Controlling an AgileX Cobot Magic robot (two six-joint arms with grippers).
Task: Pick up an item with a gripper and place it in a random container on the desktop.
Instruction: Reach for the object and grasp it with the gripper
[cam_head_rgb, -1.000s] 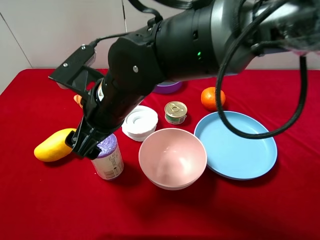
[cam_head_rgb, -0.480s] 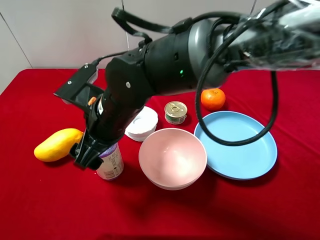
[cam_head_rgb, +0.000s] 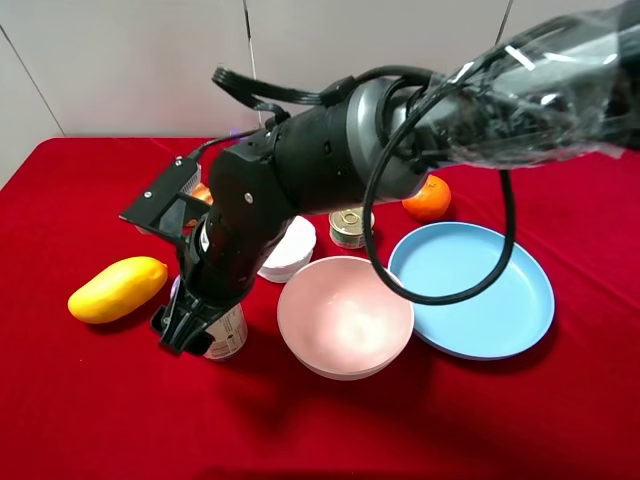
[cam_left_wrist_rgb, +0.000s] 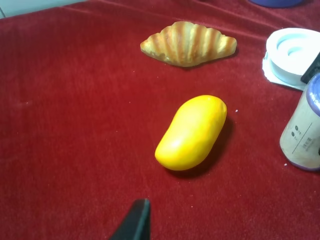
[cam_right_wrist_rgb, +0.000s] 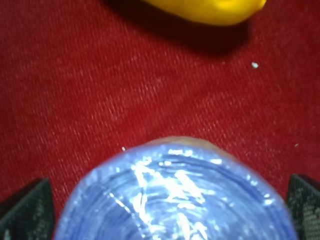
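Astride the canister (cam_head_rgb: 229, 335), wide-spread right claw (cam_right_wrist_rgb: 165, 207)

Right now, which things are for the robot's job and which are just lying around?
Job: right gripper, purple-topped canister, purple saucepan, red desktop.
Lying about: mango, croissant, white jar, small tin, orange, pink bowl, blue plate.

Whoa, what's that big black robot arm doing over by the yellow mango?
The robot's right arm reaches across the red table to a purple-topped canister beside the mango. Its tool is around the canister, jaws wide open, one on each side. Nothing is squeezed or lifted yet.
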